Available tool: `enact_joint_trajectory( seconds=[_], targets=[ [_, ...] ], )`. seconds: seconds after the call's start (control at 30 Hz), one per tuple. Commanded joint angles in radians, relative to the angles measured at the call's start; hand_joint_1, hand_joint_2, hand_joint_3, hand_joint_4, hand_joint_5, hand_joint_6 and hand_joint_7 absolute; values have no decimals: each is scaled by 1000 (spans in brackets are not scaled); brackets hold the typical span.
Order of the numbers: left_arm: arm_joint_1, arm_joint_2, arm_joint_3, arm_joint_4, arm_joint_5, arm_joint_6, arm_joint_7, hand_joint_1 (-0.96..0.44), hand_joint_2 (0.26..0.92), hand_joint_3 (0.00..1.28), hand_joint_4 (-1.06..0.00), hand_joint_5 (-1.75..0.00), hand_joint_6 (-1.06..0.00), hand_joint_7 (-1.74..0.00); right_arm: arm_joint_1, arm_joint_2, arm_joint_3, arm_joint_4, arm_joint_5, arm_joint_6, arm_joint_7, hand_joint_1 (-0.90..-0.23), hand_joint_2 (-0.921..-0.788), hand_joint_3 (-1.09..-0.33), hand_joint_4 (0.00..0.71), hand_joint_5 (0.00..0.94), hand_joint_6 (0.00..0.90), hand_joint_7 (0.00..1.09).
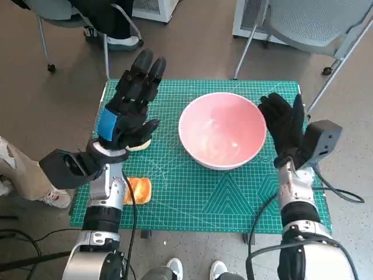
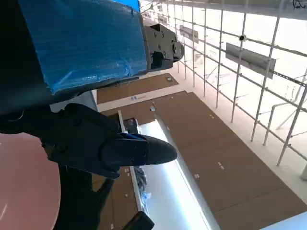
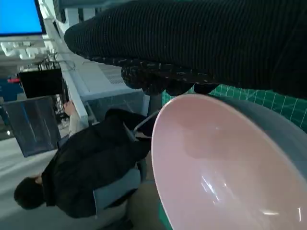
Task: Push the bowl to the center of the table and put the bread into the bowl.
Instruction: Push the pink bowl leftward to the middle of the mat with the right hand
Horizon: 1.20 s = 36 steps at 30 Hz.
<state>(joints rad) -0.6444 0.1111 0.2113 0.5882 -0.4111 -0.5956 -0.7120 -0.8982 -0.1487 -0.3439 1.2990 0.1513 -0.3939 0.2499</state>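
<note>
Progress looked partial: the round pink plastic bowl [image 1: 222, 129] sat near mid-desk, while the golden bread roll [image 1: 139, 190] lay well left of the bowl, outside it, and both the left hand [image 1: 130, 111] and right hand [image 1: 285, 129] were spread and empty.

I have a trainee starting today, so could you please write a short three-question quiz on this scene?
1. True or false: the bread already lies in the pink bowl.
2. Which hand is beside the bowl's rim: A) left hand B) right hand?
3. Fill in: the bread lies on the green ____, partly under the left forearm.

Key: 1 false; 2 B; 3 mat.
</note>
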Motion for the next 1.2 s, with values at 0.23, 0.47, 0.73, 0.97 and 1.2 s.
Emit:
enact_joint_trajectory(
  seconds=[0.23, 0.47, 0.73, 0.97, 1.2],
  targets=[
    [17, -2, 0, -27, -10, 17, 8, -561, 921, 303, -48, -6, -177, -39, -9, 26, 8, 15, -5, 7, 7, -643, -921, -774, 208, 1, 239, 113],
    [21, -5, 1, -32, -10, 23, 11, -560, 921, 300, -49, -6, -178, -40, -13, 34, 13, 14, -7, 6, 7, -651, -921, -771, 208, 1, 243, 113],
    [25, -8, 0, -33, -10, 22, 13, -560, 921, 296, -49, -5, -179, -41, -8, 29, 11, 14, -3, 7, 16, -659, -921, -774, 208, 0, 246, 113],
    [28, -10, 1, -28, -12, 17, 12, -558, 921, 295, -49, -4, -179, -40, -4, 3, 1, -1, 9, -9, 45, -666, -921, -771, 209, 1, 245, 111],
    [25, -12, 0, -22, -9, 17, 14, -555, 921, 293, -53, -5, -180, -41, -9, -7, 10, -70, 14, -101, 81, -638, -921, -819, 207, 0, 233, 102]
  ],
)
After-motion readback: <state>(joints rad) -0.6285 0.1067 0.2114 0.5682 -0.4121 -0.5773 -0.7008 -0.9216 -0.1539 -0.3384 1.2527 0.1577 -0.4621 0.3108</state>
